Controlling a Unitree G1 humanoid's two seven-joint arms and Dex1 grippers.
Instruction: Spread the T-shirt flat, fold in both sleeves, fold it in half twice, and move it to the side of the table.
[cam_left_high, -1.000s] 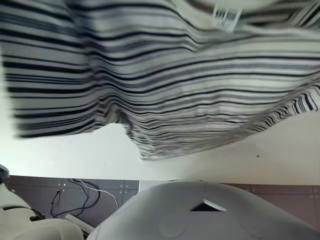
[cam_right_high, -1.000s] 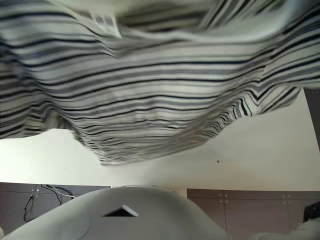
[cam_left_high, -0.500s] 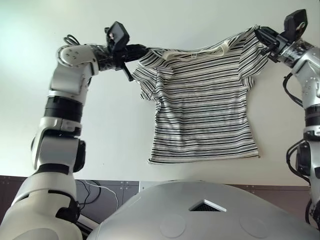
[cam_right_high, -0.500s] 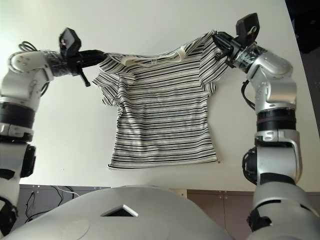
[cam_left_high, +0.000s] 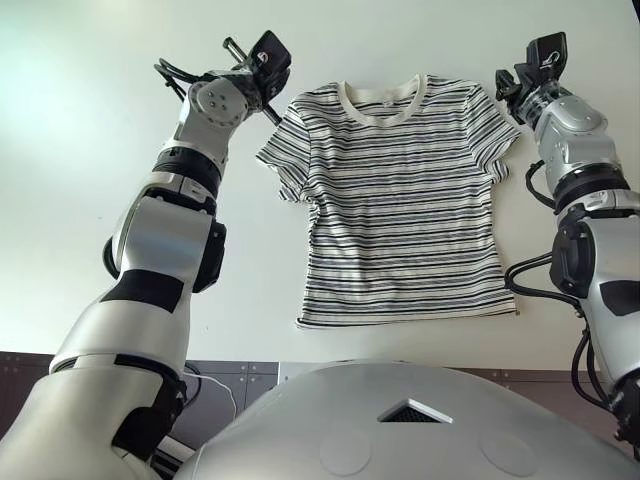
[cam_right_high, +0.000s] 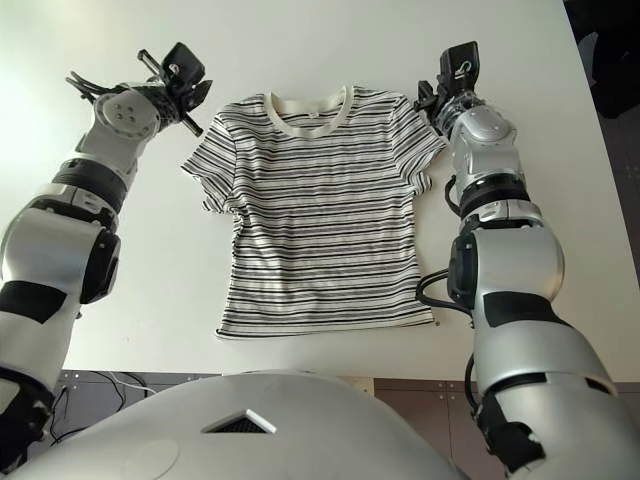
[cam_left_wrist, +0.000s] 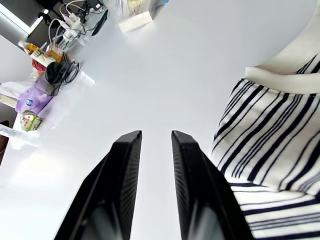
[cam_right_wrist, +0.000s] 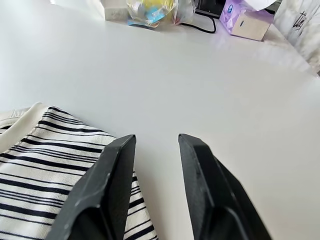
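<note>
A huddle of bottles and coiled cables (cam_left_wrist: 47, 70) and a pale box (cam_left_wrist: 136, 20) sit at the far rim of the white surface (cam_left_high: 70, 170), well apart from the garment. Farther right along that rim lie a clear bag (cam_right_wrist: 155, 10) of yellow and blue bits and a purple tissue box (cam_right_wrist: 245, 22). None of it stands between the arms and the cloth.

Bare surface runs wide on the left of the shirt and beyond its collar. On the right the strip is narrower, and the surface's right edge (cam_right_high: 585, 70) gives onto dark floor. The hem lies close to the near edge.

The left pincer (cam_left_wrist: 155, 135) hovers just beside the shirt's left shoulder, its fingers apart and holding nothing. The T-shirt (cam_left_high: 400, 190) lies flat in the middle, striped black on white with a cream collar, collar far and hem near. Both sleeves are spread outward, the left one a little rumpled. The right pincer (cam_right_wrist: 156, 137) hovers just beside the right shoulder, also parted and holding nothing.
</note>
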